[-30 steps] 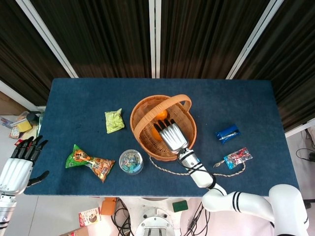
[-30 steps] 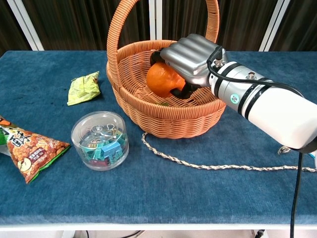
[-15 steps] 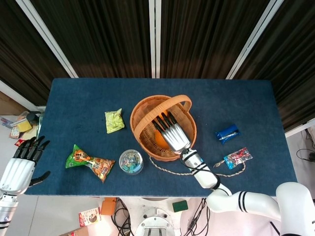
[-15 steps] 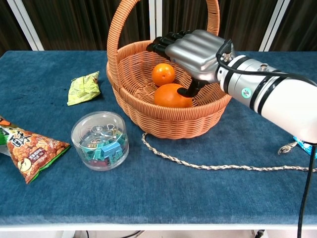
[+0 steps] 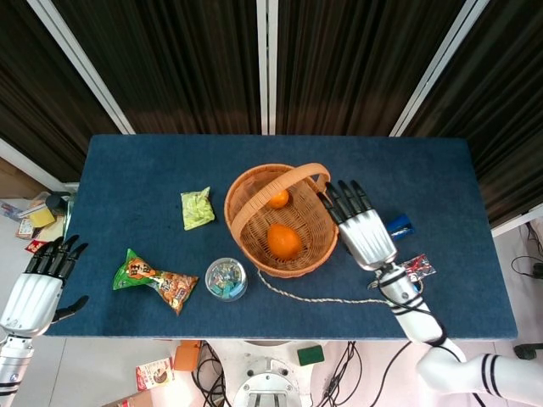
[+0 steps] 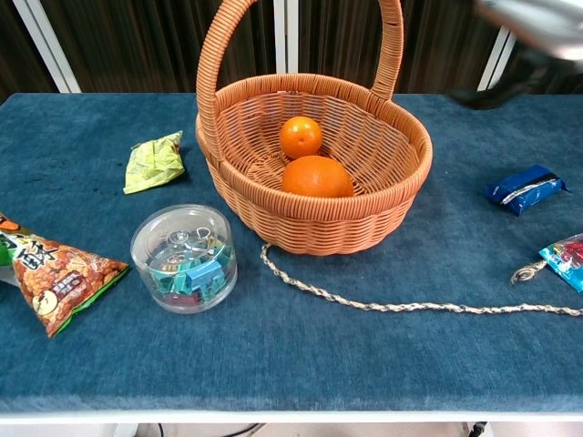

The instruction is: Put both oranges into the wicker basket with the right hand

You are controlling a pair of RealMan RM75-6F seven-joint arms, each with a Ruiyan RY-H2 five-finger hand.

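Right hand hovers just right of the wicker basket at frame centre, fingers spread, holding nothing; both oranges, large and small, lie inside the basket

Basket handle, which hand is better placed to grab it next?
Right. The right hand hovers open just beside the basket, while the left hand sits off the table's far left edge.
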